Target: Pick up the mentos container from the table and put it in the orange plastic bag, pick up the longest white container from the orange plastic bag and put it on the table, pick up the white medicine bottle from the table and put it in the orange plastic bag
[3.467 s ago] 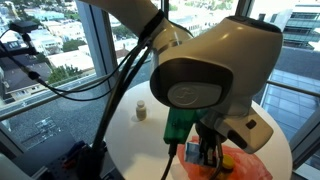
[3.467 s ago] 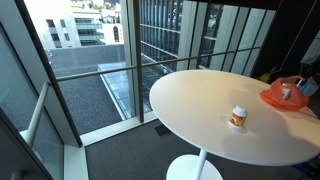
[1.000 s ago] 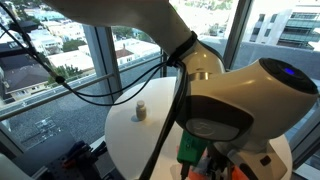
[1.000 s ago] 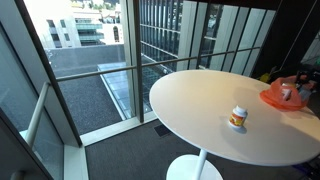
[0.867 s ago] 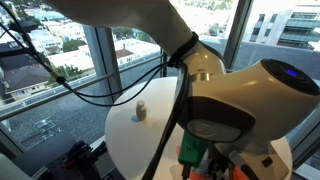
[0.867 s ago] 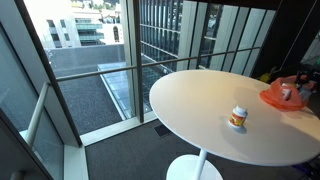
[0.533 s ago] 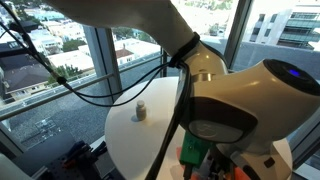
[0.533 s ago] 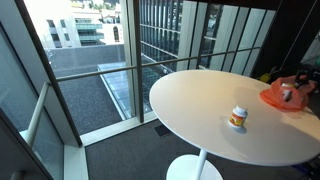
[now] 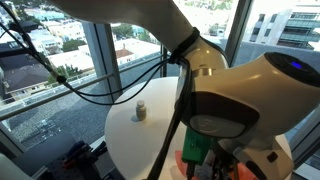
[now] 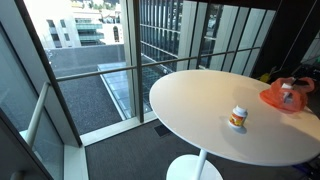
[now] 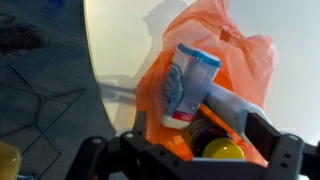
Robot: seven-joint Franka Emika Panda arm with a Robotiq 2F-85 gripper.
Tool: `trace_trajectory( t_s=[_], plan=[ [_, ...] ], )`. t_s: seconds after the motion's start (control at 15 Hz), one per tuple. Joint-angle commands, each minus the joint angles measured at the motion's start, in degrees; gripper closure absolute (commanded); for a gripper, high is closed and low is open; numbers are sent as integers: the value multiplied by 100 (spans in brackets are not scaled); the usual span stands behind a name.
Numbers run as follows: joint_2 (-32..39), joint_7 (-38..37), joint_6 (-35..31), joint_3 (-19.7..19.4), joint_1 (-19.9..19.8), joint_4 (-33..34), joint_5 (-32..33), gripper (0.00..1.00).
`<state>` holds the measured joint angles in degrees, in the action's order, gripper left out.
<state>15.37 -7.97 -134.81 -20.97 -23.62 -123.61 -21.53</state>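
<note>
The mentos container lies on its side in the mouth of the orange plastic bag, seen from the wrist view, its blue-rimmed top pointing away from the camera and a red band at its near end. Its label is too blurred to read. Touching it on one side is a long white container, lying slantwise, and just below both sits a yellow-topped item: three things in one bag. The gripper hangs above the bag, jaws set wide apart and gripping nothing.

The bag rests at the edge of the round white table. In an exterior view the orange plastic bag shows at the frame's far side with a white container poking out of it. One white medicine bottle, white cap over an orange label, stands upright on the table, near the bag but apart from it; its writing cannot be made out.

In an exterior view the robot arm fills the foreground and hides most of the bag; the same bottle stands beyond it, with black cables looping past floor-to-ceiling windows and buildings outside.
</note>
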Motion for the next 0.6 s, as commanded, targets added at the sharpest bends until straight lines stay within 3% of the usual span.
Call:
trace_trajectory(
  t_s=[0.0, 0.53],
  plan=[
    [-371, 308, 69, 68, -55, -146, -22, 0],
    [-547, 659, -85, 149, 76, -197, 70, 0]
  ],
)
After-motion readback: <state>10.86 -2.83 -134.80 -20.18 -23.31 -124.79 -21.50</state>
